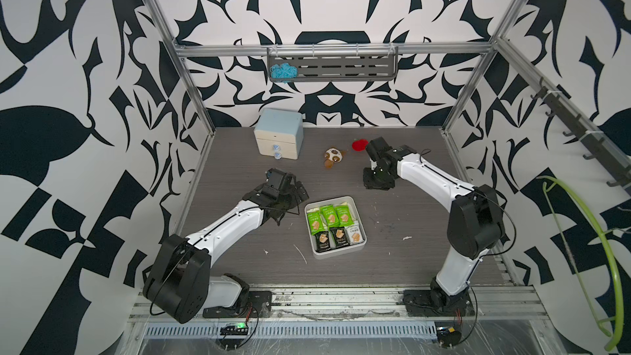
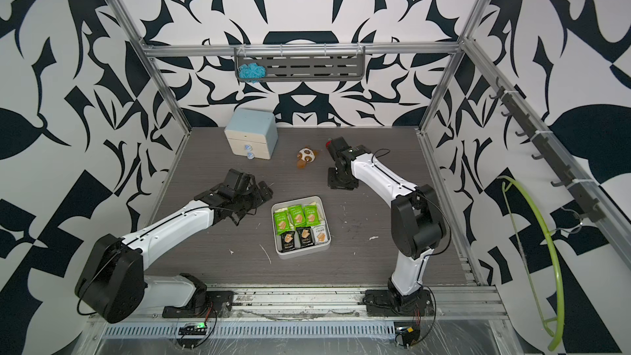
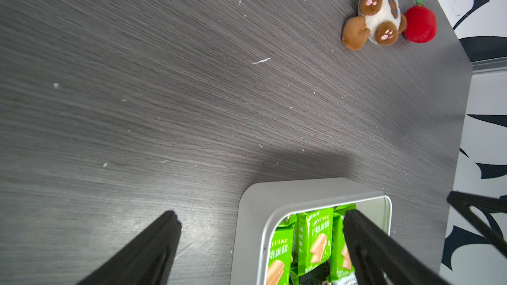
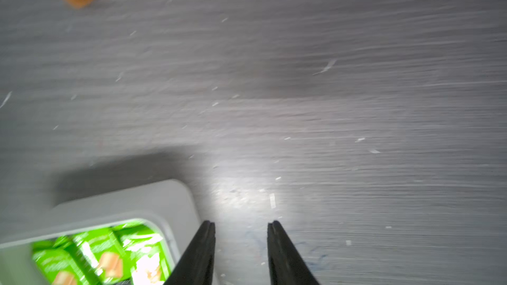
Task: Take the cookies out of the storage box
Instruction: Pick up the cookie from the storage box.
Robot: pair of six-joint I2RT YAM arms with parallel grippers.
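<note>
The cookies [image 1: 333,225] [image 2: 300,223], small flat rectangular foil packets each picturing a tan biscuit, all lie inside the storage box [image 1: 338,255] [image 2: 304,253]. This box is a shallow square white plastic tray with rounded corners. It sits flat on the dark grey wood-grain worktop [image 1: 239,268], roughly midway between the 2 arm bases. In both top views we count 3 green packets in a middle row, then 2 black and 1 white in the near row. Green packets show partly at the far wall.

The left gripper [image 1: 293,206] [image 3: 260,215] hangs near the box's far left corner with its fingers [image 3: 153,245] spread wide and holding nothing. In the left wrist view 1 finger crosses in front of the green packets [image 3: 315,237] and the other in front of bare worktop beside the box wall [image 3: 274,196].

The right gripper [image 1: 377,181] [image 4: 241,223] points down at bare worktop beyond the box's far right corner [image 4: 153,196]. Its fingers [image 4: 200,253] stand a narrow gap apart with nothing between them. This wrist view is blurred, and the green packets [image 4: 101,250] show only as smears.

Farther back lie a brown-and-white plush toy [image 1: 333,157] [image 3: 375,15] and, a small gap from it, a round red plush apple [image 1: 358,145] [image 3: 419,24]. A cream 2-drawer cabinet with a pale blue top [image 1: 278,138] stands at the rear, well apart from the box.
</note>
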